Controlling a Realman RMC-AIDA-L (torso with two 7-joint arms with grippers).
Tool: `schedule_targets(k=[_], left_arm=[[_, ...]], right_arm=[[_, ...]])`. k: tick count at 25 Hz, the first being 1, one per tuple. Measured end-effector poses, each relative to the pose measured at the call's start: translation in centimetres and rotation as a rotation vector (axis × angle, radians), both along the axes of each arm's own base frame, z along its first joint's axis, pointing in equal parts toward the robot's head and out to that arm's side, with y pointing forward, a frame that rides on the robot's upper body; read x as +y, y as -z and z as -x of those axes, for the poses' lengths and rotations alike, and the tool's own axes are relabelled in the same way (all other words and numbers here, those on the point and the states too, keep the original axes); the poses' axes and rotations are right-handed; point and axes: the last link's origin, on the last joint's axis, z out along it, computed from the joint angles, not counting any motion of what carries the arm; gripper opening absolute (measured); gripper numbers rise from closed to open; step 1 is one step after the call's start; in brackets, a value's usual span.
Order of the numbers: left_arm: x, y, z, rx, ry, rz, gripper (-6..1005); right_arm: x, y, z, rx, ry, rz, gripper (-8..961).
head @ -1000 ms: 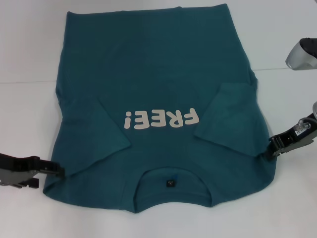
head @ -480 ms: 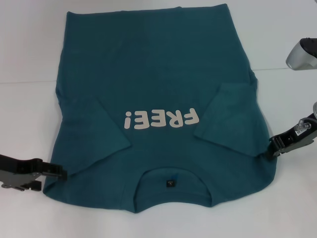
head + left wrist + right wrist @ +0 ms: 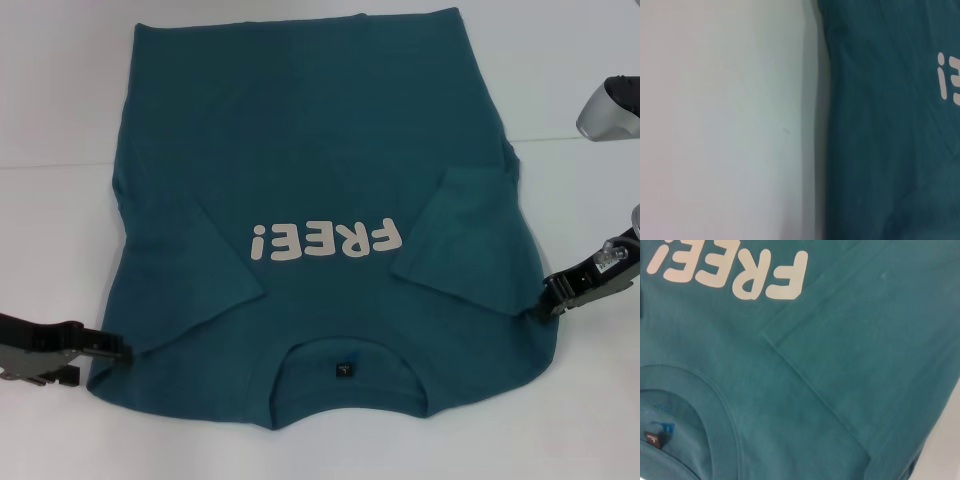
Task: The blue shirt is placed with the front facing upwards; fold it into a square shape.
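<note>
The blue shirt (image 3: pixel 320 200) lies flat on the tabletop (image 3: pixel 60 100), sleeves folded in. My left gripper (image 3: pixel 112 350) and right gripper (image 3: pixel 546 293) flank its shoulders; whether my jaws pinch cloth, I cannot tell. Soft, limp cotton: grip shoulder edges.

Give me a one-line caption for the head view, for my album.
Blue shirt lies front-up, sleeves folded in, with the left gripper and right gripper at its shoulder edges.
</note>
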Motion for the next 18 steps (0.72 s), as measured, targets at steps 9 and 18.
schedule_targets(k=[9,18], left_arm=[[0.0,0.8,-0.1,0.000,0.001,0.014,839],[0.3,1.1,-0.4,0.008,0.010,0.011,839]], right_arm=[[0.0,0.0,0.0,0.000,-0.002,0.000,39],[0.0,0.0,0.0,-0.001,-0.008,0.004,38]])
